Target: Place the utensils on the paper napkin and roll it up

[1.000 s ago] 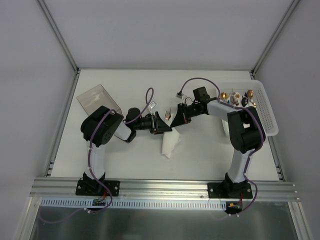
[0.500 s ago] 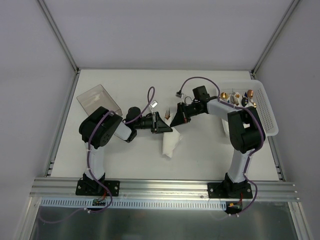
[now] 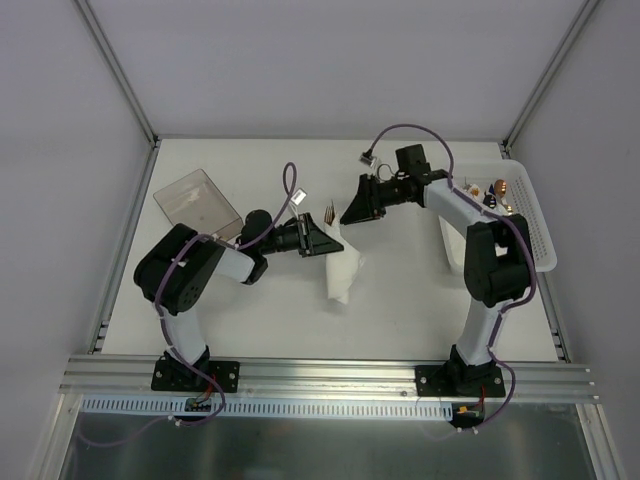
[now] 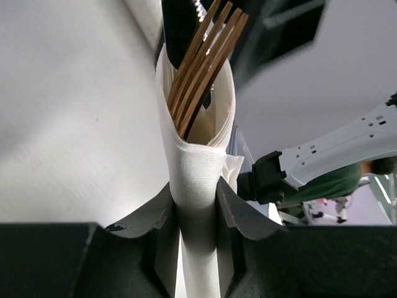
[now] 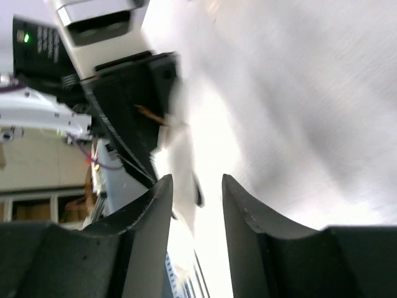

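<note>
The paper napkin [image 4: 196, 174] is white with a fine woven-looking embossed texture. The fork tines [image 4: 205, 59] are copper to rose-gold with a bright sheen. The fingers [image 4: 152, 230] of the left gripper [image 4: 194, 186] are matte black. The fingers [image 5: 149, 223] of the right gripper [image 5: 196, 180] are dark grey to black. The arm links [image 3: 460, 207] alternate white and black and carry purple cables [image 3: 402, 126]. The table [image 3: 400, 310] is off-white. The box [image 3: 197, 200] is translucent brown-grey. The basket [image 3: 538, 228] is white with a regular grid of small perforations.

Clear box [image 3: 197, 200], white basket [image 3: 540, 235], apparently perforated
</note>
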You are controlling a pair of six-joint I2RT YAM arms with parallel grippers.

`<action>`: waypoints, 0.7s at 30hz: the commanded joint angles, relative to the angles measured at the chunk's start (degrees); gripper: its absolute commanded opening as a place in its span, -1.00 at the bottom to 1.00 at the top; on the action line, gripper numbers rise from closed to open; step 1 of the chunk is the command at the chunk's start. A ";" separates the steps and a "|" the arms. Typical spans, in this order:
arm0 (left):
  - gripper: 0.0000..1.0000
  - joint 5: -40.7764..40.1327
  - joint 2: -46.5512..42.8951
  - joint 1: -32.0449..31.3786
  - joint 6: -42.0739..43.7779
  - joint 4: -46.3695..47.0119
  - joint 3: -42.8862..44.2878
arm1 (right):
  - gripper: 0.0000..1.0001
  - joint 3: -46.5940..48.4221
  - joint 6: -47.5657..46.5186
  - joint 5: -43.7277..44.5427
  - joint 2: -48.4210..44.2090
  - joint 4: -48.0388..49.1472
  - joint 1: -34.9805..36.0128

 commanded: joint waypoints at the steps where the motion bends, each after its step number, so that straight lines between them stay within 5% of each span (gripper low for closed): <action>1: -1.00 -4.70 -9.63 1.85 5.44 8.25 -0.05 | -0.18 6.00 3.89 4.14 -8.14 0.33 -4.76; 7: -1.00 -15.42 -21.94 2.65 17.83 -16.87 3.54 | -0.45 8.14 -3.48 19.52 -16.76 -7.68 -6.79; 11: -1.00 -21.93 -26.78 2.38 18.81 -23.76 5.13 | -0.63 5.06 -5.77 30.40 -24.93 -7.68 -4.25; 21: -1.00 -32.22 -33.11 -1.48 20.22 -32.21 7.33 | -0.48 6.19 -7.19 40.37 -29.08 -9.18 12.71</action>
